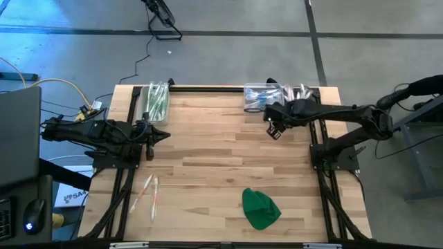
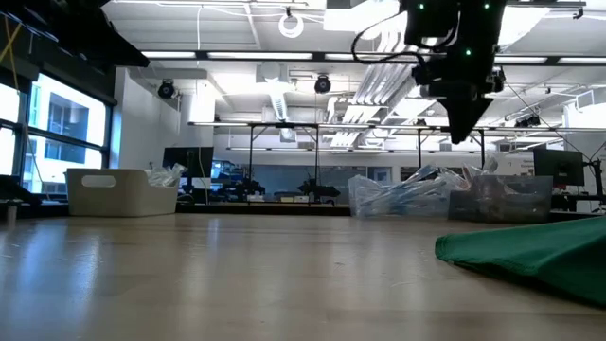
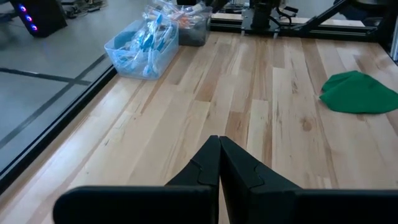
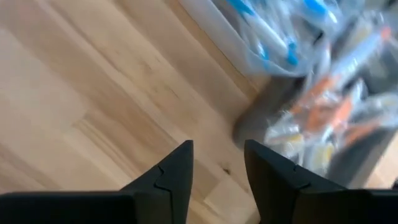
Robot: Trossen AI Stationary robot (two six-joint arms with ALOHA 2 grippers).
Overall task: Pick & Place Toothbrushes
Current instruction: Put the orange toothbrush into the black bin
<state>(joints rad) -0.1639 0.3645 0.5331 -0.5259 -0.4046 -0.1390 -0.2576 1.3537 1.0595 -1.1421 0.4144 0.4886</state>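
Observation:
Two or three loose toothbrushes (image 1: 147, 194), pale sticks, lie flat on the table near its near-left corner. More toothbrushes fill bins at the far edge: green ones in the left bin (image 1: 156, 101), blue ones in a clear bin (image 1: 261, 96) (image 4: 280, 37), orange ones in a darker bin (image 1: 302, 93) (image 4: 336, 118). My right gripper (image 1: 274, 128) (image 4: 219, 155) hovers open above bare wood just in front of the two right-hand bins, fingers pointing down (image 2: 464, 123). My left gripper (image 1: 163, 135) (image 3: 219, 158) waits shut above the table's left side.
A green cloth lump (image 1: 261, 208) (image 2: 530, 256) (image 3: 359, 92) lies near the near edge, right of centre. Bare wood spans the table's middle (image 1: 221, 152). A black rail (image 1: 208, 88) runs along the far edge between the bins.

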